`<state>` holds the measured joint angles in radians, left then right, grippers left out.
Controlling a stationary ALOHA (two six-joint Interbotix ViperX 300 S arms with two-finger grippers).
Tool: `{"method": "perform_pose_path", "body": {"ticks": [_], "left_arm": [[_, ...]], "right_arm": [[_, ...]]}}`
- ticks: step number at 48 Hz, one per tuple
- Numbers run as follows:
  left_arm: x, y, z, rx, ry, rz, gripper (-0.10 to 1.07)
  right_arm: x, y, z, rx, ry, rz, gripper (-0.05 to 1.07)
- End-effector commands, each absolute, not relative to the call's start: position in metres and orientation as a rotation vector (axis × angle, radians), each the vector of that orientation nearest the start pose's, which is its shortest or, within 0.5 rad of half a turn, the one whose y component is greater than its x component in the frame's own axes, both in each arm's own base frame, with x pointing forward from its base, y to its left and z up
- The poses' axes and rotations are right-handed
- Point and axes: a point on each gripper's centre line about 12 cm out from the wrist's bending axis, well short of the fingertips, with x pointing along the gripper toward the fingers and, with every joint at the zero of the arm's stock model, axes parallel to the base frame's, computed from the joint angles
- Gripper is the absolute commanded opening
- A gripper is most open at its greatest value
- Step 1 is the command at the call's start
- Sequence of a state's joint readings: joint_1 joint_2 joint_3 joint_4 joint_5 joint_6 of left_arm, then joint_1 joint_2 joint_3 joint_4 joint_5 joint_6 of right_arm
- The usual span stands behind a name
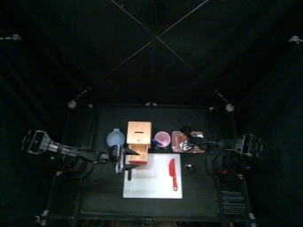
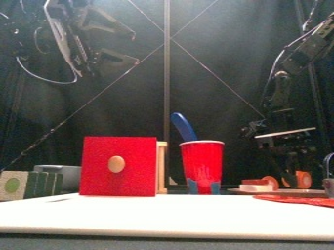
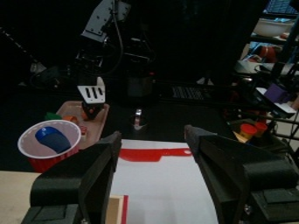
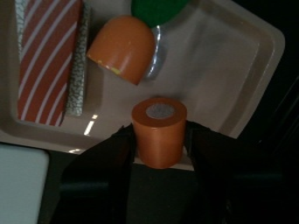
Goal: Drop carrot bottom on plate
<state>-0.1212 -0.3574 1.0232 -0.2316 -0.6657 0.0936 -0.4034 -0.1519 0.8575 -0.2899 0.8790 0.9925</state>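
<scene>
The carrot bottom, an orange cylinder, stands between the jaws of my right gripper, which is shut on it at the near edge of a pinkish tray. The carrot top with its green end lies on the tray behind it. In the top view my right gripper is over the tray. A pale blue round plate sits left of the wooden box. My left gripper is open and empty above the white cutting board.
A striped salmon fillet lies on the tray. A red knife lies on the cutting board. A red cup with a blue utensil stands beside a red-fronted wooden box.
</scene>
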Motion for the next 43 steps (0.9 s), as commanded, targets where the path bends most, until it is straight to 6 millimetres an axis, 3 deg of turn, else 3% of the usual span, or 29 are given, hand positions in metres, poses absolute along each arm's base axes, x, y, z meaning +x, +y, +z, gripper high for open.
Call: {"method": "perform_pose_path", "body": {"ticks": [1, 11, 19, 31, 43], "left_arm": [[0.309, -0.018, 0.252, -0.093, -0.023, 0.031, 0.93], [0.311, -0.017, 0.256, -0.095, -0.033, 0.034, 0.93], [0.311, -0.015, 0.254, -0.099, -0.029, 0.043, 0.93], [0.304, -0.006, 0.26, -0.11, -0.049, 0.073, 0.93], [0.284, 0.007, 0.257, -0.116, 0.004, 0.106, 0.93]], "right_arm": [[0.215, -0.12, 0.135, 0.759, 1.242, -1.092, 0.91], [0.215, -0.115, 0.151, 0.76, 1.177, -1.061, 0.92], [0.22, -0.107, 0.178, 0.772, 1.026, -0.975, 0.92], [0.234, -0.081, 0.234, 0.629, 0.573, -0.613, 0.92], [0.234, -0.053, 0.25, 0.41, 0.32, -0.3, 0.92]]}}
